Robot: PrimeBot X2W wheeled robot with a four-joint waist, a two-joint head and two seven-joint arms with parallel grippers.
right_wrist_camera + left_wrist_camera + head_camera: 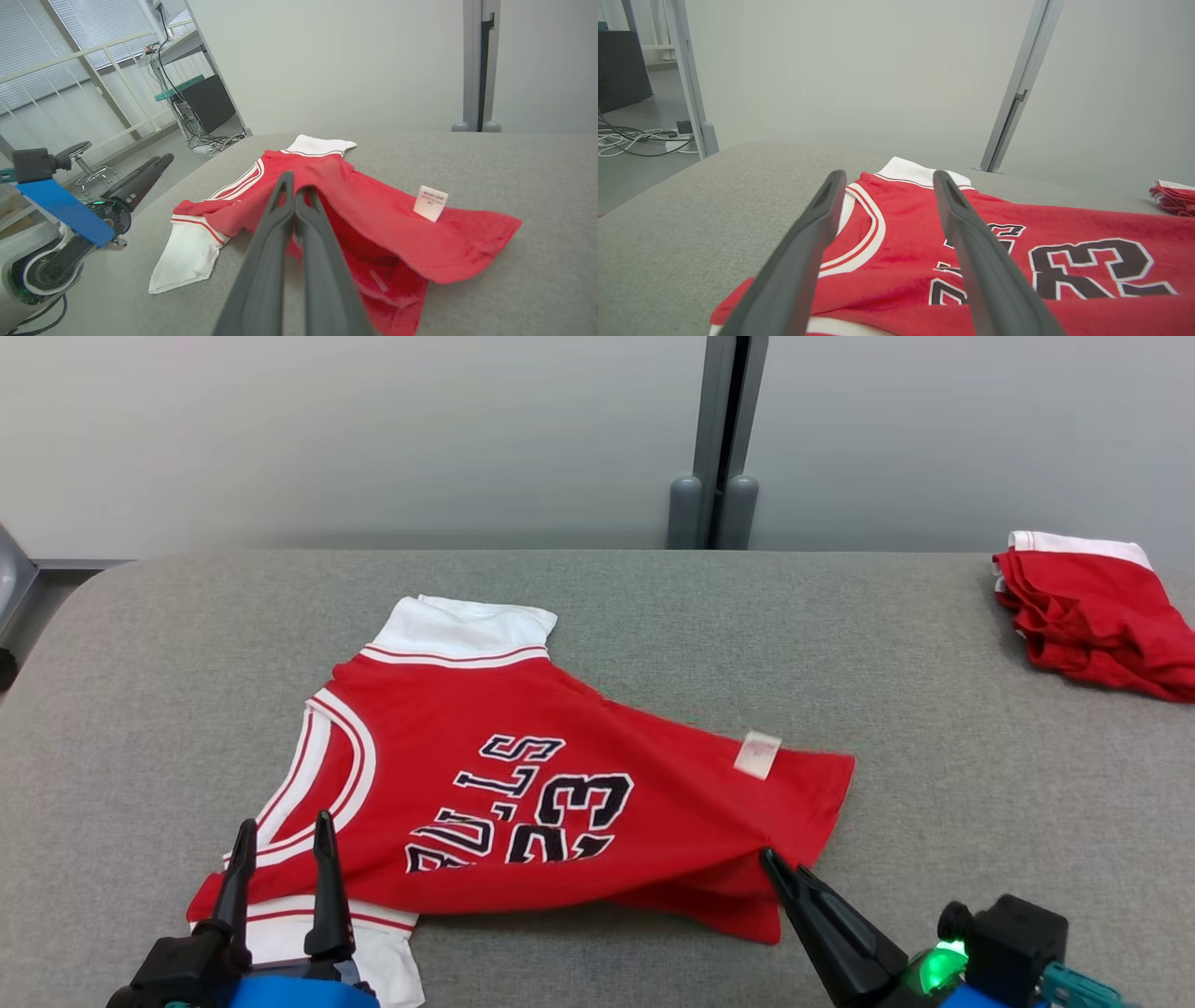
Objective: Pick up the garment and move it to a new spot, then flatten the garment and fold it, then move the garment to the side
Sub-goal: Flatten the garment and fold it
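Observation:
The garment (523,784) is a red jersey with white trim and black lettering, spread on the grey padded table (653,607). It also fills the left wrist view (915,242) and the right wrist view (373,210). My left gripper (286,821) is open at the lower left, its fingers over the jersey's armhole trim with nothing between them (889,175). My right gripper (767,855) is shut at the jersey's near hem corner. The folds of the cloth run into its tips (295,184), and the top layer stands a little raised there. A white label (757,753) shows near the hem.
A second red and white garment (1092,616) lies bunched at the table's far right corner. A grey post (724,448) stands behind the table's far edge. My left arm (70,214) shows beside the table's left edge in the right wrist view.

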